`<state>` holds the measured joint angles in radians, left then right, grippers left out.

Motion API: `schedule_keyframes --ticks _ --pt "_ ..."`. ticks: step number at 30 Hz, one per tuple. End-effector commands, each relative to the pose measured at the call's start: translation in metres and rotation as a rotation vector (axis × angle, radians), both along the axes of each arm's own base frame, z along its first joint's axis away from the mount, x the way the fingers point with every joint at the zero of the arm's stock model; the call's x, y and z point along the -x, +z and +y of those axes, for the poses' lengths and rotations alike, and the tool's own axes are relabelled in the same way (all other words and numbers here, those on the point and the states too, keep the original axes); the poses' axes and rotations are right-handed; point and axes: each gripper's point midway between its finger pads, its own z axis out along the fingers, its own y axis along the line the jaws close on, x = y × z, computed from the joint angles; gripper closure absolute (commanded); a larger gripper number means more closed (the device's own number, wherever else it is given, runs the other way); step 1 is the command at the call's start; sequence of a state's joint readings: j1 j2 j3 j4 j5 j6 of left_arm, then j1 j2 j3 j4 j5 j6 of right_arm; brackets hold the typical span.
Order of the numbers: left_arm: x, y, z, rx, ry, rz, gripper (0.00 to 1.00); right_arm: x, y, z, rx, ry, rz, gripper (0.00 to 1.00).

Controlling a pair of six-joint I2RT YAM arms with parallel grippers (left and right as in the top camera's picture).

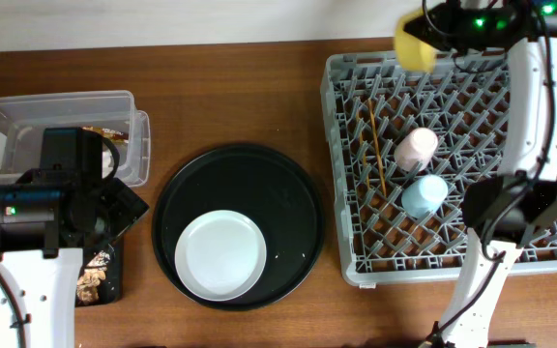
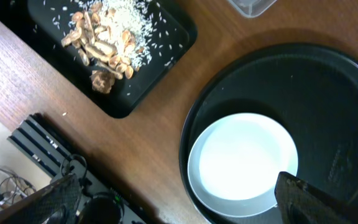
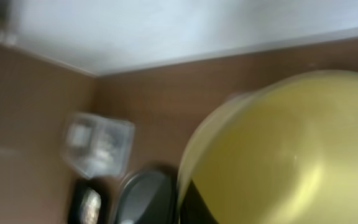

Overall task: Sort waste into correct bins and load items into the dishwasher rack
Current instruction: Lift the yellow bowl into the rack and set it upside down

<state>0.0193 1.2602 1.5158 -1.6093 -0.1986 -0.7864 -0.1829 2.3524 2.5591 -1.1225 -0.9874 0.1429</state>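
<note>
Right gripper (image 1: 425, 37) holds the small yellow bowl (image 1: 412, 45) by its edge. The bowl is up in the air, over the far left corner of the big grey dishwasher rack (image 1: 342, 174). In the right wrist view the bowl (image 3: 291, 155) is very close and blurry and fills the lower right part of the picture.

Inside the rack the pink cup (image 1: 416, 147) and the blue cup (image 1: 424, 195) lie near each other, the pink one farther back. The wooden chopsticks (image 1: 377, 150) lie on the pegs just left of the cups.

The left gripper (image 2: 179, 198) is wide open with nothing in it. It hangs just left of the round black tray (image 2: 328, 106), and its fingers (image 2: 303, 199) are spread far apart. The pale grey plate (image 1: 220, 254) sits on that round tray, toward the front.

The shallow black tray (image 2: 160, 68) is on the table (image 1: 240, 97) at the left. It has rice and brown chunks (image 2: 107, 37) in it. The clear tub (image 1: 27, 121) sits behind it. Something brownish is in the tub, but it is too hidden by the left arm to tell what.
</note>
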Motion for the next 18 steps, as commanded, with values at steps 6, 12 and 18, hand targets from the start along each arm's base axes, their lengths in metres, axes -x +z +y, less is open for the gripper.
schedule_keyframes --ticks 6,12,18 --pt "0.001 0.004 0.001 -0.004 0.003 -0.014 0.01 -0.013 -0.1 -0.007 -0.33 -0.083 0.348 0.96" --pt "0.001 0.004 0.001 -0.004 0.003 -0.014 0.01 -0.004 -0.104 -0.026 -0.357 -0.126 0.412 0.96" --pt "0.001 0.004 0.001 -0.004 0.003 -0.014 0.01 0.003 -0.127 -0.063 -0.151 -0.33 0.488 0.91"
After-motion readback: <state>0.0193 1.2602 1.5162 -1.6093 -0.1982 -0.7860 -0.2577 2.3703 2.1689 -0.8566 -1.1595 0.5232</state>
